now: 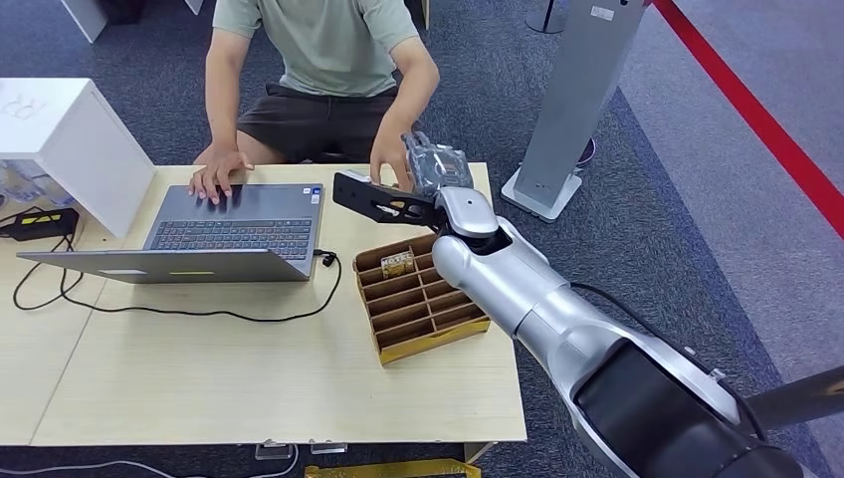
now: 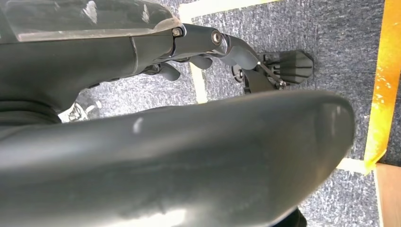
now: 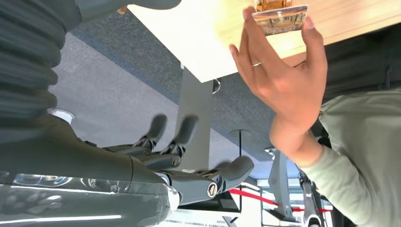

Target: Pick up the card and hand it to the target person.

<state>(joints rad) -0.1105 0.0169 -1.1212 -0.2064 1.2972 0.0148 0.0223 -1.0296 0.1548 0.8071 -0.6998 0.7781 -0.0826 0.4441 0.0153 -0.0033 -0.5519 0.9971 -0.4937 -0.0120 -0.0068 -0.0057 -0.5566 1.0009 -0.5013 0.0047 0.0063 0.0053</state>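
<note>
Right wrist view: card pinched in the person's hand, well beyond the right hand, whose fingers are spread and hold nothing. Head view: right hand raised past the divided box, beside the person's hand. Left hand: fingers loosely curled, holding nothing.

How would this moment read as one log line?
step: handover | small card: in person's hand | right hand: open, empty | left hand: hanging

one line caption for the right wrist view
A person's hand holds the card beyond the robot's empty right hand.
</note>
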